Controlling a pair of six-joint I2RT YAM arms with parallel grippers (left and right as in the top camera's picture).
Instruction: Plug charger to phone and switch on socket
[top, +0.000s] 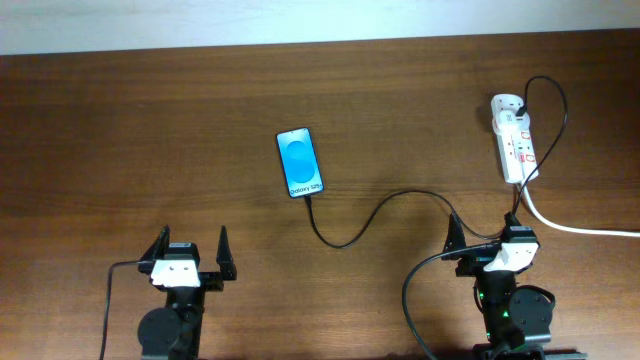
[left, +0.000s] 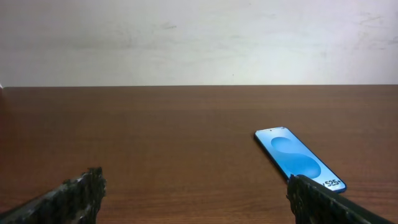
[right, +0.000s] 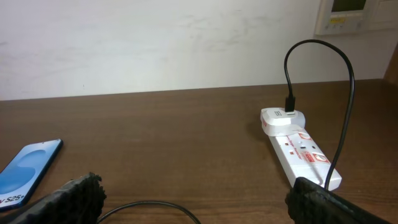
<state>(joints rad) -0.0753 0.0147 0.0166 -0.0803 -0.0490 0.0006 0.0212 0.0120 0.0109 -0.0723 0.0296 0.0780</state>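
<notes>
The phone (top: 300, 162) lies on the table, blue screen up, with "Galaxy S25" text; it also shows in the left wrist view (left: 298, 158) and the right wrist view (right: 25, 173). The thin black charger cable (top: 375, 215) runs from the phone's near end, where its tip sits, across to the white socket strip (top: 515, 142), seen too in the right wrist view (right: 301, 152). The cable loops up from a white plug (right: 281, 118) on the strip. My left gripper (top: 190, 248) is open and empty near the front edge. My right gripper (top: 487, 232) is open, the cable passing under it.
A thick white cord (top: 580, 228) leaves the strip toward the right edge. The robots' own black cables (top: 412, 300) hang near the arm bases. A pale wall (left: 199, 37) stands behind the table's far edge.
</notes>
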